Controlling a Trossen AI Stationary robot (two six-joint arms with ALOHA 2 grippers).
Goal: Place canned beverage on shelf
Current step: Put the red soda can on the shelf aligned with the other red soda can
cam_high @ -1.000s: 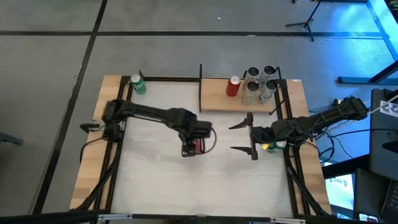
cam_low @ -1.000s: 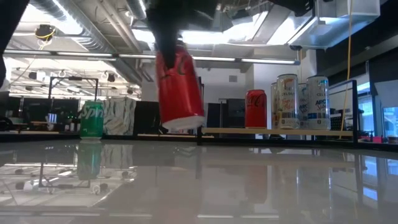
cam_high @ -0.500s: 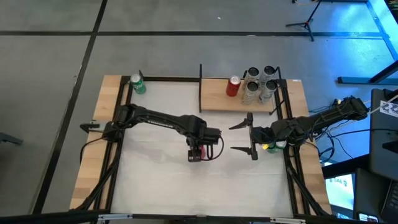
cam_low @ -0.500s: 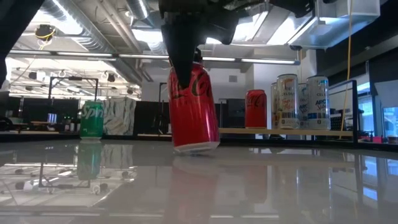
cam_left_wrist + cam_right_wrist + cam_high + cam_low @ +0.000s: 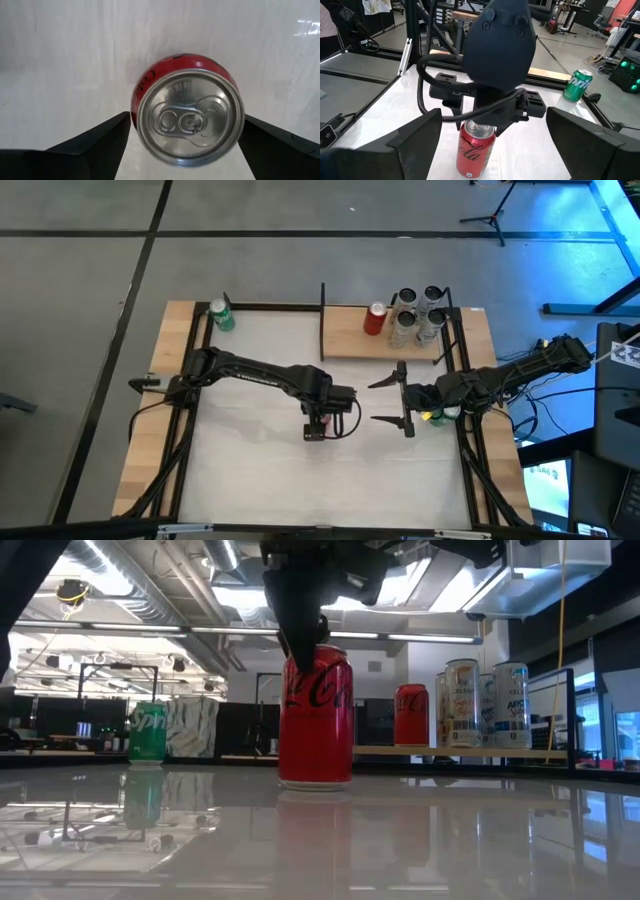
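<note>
Centre frame, the left tool [image 5: 317, 423] has set the red can [image 5: 316, 718] upright on the tabletop [image 5: 250, 470] and its jaws are spreading clear. At right, the right tool [image 5: 388, 399] waits open; the shelf [image 5: 345, 343], upper right, awaits the can.

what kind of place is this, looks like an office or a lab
Most likely a robotics lab in an open workshop: bare ceiling ducts, a table with two robot arms, more workbenches behind, and a camera stand on the concrete floor.
</note>
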